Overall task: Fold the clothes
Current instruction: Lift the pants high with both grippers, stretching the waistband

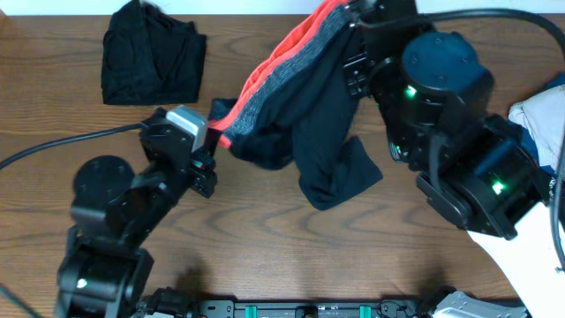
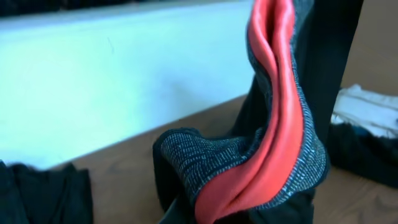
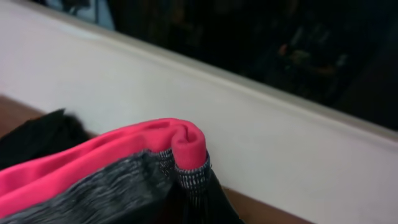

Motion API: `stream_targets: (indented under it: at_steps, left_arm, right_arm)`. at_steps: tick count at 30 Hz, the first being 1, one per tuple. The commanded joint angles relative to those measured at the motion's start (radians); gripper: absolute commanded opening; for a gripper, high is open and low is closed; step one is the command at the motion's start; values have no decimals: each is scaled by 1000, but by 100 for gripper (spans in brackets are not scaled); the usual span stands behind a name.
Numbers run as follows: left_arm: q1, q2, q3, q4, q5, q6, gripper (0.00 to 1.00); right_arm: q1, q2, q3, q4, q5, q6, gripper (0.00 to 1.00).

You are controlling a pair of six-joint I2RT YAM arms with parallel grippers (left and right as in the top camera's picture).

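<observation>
trousers point(image 1: 309, 115) hang between left arm point(image 1: 177, 148) and right arm point(image 1: 441, 79).

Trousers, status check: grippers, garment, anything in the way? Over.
Left gripper and right gripper shut on black trousers. Coral waistband stretched between them, legs drooping. Folded black garment sits apart, nothing blocking.

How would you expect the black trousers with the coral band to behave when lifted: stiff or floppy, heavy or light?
Probably floppy: the black trousers sag between the left end effector and right end effector, legs drooping in loose folds. Likely light, since pinches at the coral band seem enough to hold them up.
</observation>
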Motion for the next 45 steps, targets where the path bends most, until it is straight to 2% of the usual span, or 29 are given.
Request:
stream_targets:
  at_steps: [1,7,15,26,29,34,41,45]
  left_arm:
    - [-2,-7,94,-2,-15,6,6]
    - [-2,4,250,-84,-87,11,6]
    - [-2,61,528,-247,-86,26,6]
    - [-2,186,875,-399,-85,11,6]
    - [-2,217,925,-400,-102,-6,6]
    - [-2,277,966,-386,-230,-32,6]
    - [-2,363,967,-337,-447,-29,6]
    - [-2,393,967,-337,-466,-27,6]
  right_arm:
    - [-8,-64,25,31,135,-64,3]
    - [-8,-117,25,74,238,-115,3]
    - [-7,-165,25,169,325,-195,3]
    - [-7,-177,106,198,379,-226,1]
    - [-7,-177,118,221,410,-226,2]
    - [-19,-167,118,277,515,-256,2]
    - [-131,-137,118,320,576,-264,3]
    - [-195,-124,117,316,575,-264,3]
